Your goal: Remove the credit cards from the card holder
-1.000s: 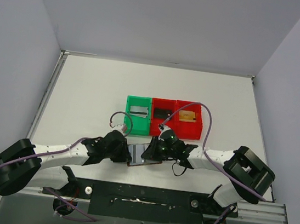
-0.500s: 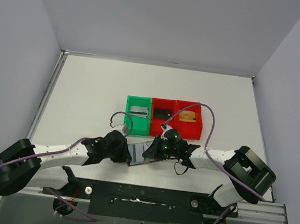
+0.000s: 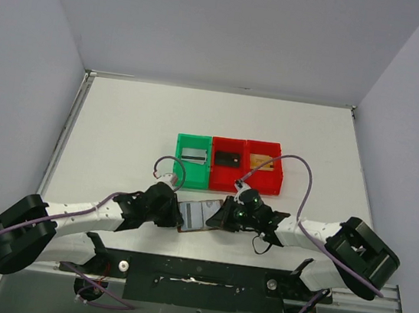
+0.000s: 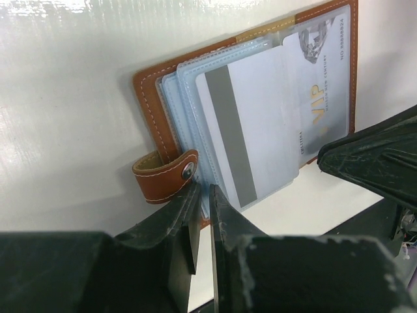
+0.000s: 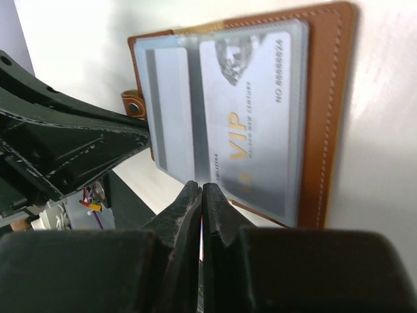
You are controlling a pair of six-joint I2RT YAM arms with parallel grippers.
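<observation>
Extraction is in hand: our left claw (image 4: pixel 203 193) pinches the edge of the card holder (image 4: pixel 150 98), our right claw (image 5: pixel 201 190) is shut beside the grey-white card (image 5: pixel 171 111), which we judge next needs a straight pull.

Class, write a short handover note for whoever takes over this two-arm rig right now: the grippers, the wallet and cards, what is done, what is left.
Left gripper: jaws nearly closed on the edge of the brown leather card holder, beside its snap tab.
Right gripper: shut, tip at the cards' near edge; a grip is not clear.
The holder lies open on the white table. The grey-white striped card and silver VIP card lie among its clear sleeves.
Done: holder opened.
Left: pull out both cards.
</observation>
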